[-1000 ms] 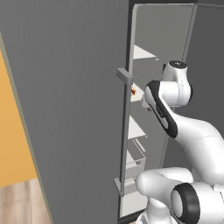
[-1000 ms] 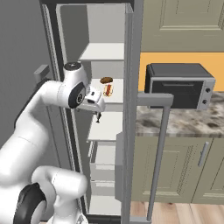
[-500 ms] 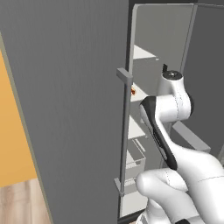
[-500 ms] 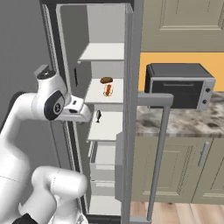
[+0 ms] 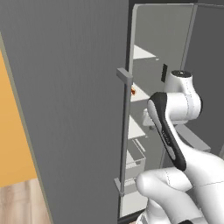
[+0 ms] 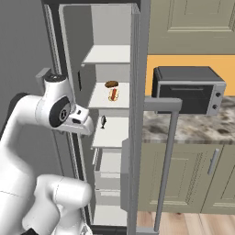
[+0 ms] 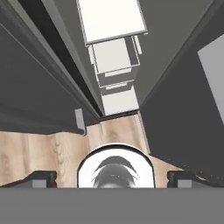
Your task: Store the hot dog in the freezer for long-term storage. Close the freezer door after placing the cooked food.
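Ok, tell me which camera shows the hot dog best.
The right base view: the hot dog lies in plain sight on a white shelf inside the open freezer. In the left base view it is a small orange speck beside the freezer door edge. The hand view looks down at lower drawers.

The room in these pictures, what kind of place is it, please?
Most likely a home kitchen. An open freezer with white shelves holds a hot dog. Beside it a countertop oven sits on a stone counter above cream cabinets.
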You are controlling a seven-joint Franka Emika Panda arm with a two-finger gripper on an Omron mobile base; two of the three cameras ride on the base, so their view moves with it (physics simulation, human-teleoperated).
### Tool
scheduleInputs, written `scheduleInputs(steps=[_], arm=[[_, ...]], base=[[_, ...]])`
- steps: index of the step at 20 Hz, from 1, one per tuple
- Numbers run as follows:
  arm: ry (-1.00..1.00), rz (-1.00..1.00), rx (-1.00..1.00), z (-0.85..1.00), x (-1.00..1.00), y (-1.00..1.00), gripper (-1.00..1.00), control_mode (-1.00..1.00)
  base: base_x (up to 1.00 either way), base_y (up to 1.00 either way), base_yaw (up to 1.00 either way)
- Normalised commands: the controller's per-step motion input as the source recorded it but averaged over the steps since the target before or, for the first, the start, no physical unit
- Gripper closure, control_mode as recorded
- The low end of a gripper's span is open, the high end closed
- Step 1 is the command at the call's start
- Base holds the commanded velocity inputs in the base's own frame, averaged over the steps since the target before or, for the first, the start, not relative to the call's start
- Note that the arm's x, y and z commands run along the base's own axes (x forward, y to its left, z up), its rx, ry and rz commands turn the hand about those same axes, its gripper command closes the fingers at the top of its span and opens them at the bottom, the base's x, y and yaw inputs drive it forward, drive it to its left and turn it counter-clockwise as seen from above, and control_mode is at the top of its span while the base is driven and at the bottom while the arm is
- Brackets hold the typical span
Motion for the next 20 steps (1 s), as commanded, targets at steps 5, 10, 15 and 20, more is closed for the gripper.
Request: scheduleInputs(steps=[5, 10, 15, 20], arm=[[0.02, 0.0, 0.01, -0.03, -0.51, 0.27, -1.0, -1.0], [0.14, -0.01, 0.0, -0.2, -0.32, 0.05, -1.0, -1.0], [0.11, -0.02, 0.0, -0.28, -0.15, 0.0, -1.0, -1.0], [0.05, 0.0, 0.0, -0.39, 0.0, 0.0, -1.0, -1.0]], base=[[0.0, 0.0, 0.0], [0.0, 0.0, 0.0], [0.0, 0.0, 0.0], [0.0, 0.0, 0.0]])
